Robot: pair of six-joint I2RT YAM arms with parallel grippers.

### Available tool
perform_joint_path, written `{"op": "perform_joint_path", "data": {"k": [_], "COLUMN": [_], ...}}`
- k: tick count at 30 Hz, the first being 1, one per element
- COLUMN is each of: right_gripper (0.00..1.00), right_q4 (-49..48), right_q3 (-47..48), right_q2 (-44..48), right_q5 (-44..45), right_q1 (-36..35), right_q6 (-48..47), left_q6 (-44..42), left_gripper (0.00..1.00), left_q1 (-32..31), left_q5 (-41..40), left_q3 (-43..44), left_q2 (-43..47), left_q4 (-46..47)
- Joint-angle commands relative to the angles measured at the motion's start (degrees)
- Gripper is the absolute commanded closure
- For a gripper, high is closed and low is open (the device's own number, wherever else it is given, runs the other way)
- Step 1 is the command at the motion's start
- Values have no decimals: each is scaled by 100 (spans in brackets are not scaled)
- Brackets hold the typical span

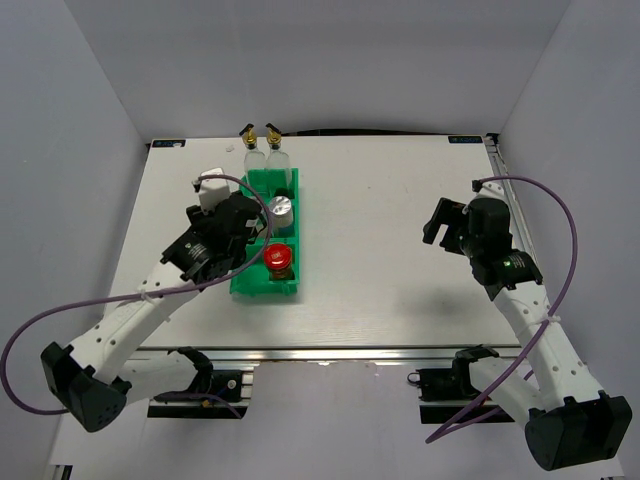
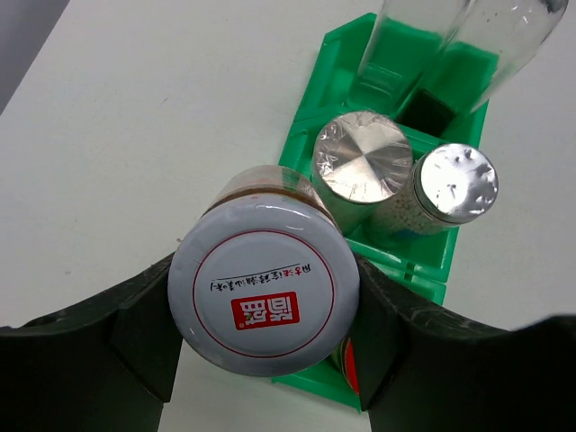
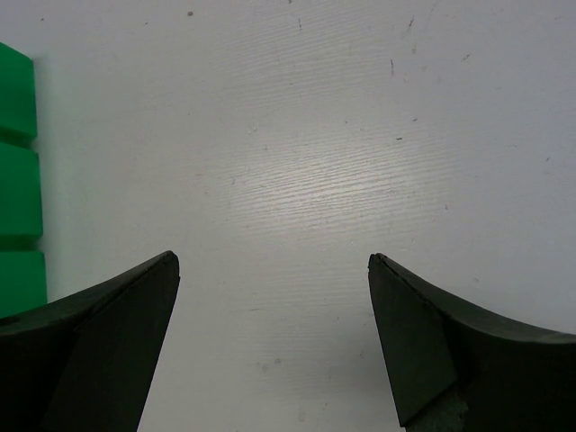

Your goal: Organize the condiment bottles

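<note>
left hand [image 2: 261, 335] pressed onto the white-lidded jar [image 2: 263, 286], one finger on each side just under the lid. that looks like a carrying grip that keeps the jar upright. the jar sits at the near left edge of the green bin [image 2: 328, 85]; can't tell whether it hangs clear or rests on something.

bin looks sorted by kind. two glass bottles [image 1: 266, 157] stand in the far compartment. dark silver-lidded jar [image 2: 362, 157] and shaker [image 2: 457, 183] are side by side in the middle one. red-lidded jar [image 1: 279, 258] is alone in the near one, with a gap on its left. my guess is that gap is meant for the held jar, which would be the last piece.

right hand [image 3: 270, 306] spread wide, holding nothing, over bare worktop [image 3: 342, 135] well right of the bin. probably parked out of the way.
</note>
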State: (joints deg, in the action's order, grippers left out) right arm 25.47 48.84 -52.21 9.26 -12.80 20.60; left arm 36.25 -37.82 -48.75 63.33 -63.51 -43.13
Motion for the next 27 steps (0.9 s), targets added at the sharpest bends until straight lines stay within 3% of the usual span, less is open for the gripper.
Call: {"op": "perform_joint_path", "data": {"k": [1,5,12,24,27], "right_gripper": [11,11,11,11,11], "right_q4": [-201,-201,-218,-236,-245], "right_q3": [-67,-76,-94,-129,-129], "right_q2": [53,35,35,-44,-62], "right_q5": [68,68,59,32,15], "right_q1": [32,32,23,32,32], "right_q6": [-65,-65,-65,-65,-65], "left_q6": [321,242,216,277,242], "left_gripper": [100,100,100,100,94], "left_q1": [82,354,618,636,645], "left_q5": [-285,601,1341,1869,1992], "left_q3": [22,-295,-602,-1121,-1139], "left_q2": [418,252,-83,-197,-302], "left_q4": [112,402,455,551,666]}}
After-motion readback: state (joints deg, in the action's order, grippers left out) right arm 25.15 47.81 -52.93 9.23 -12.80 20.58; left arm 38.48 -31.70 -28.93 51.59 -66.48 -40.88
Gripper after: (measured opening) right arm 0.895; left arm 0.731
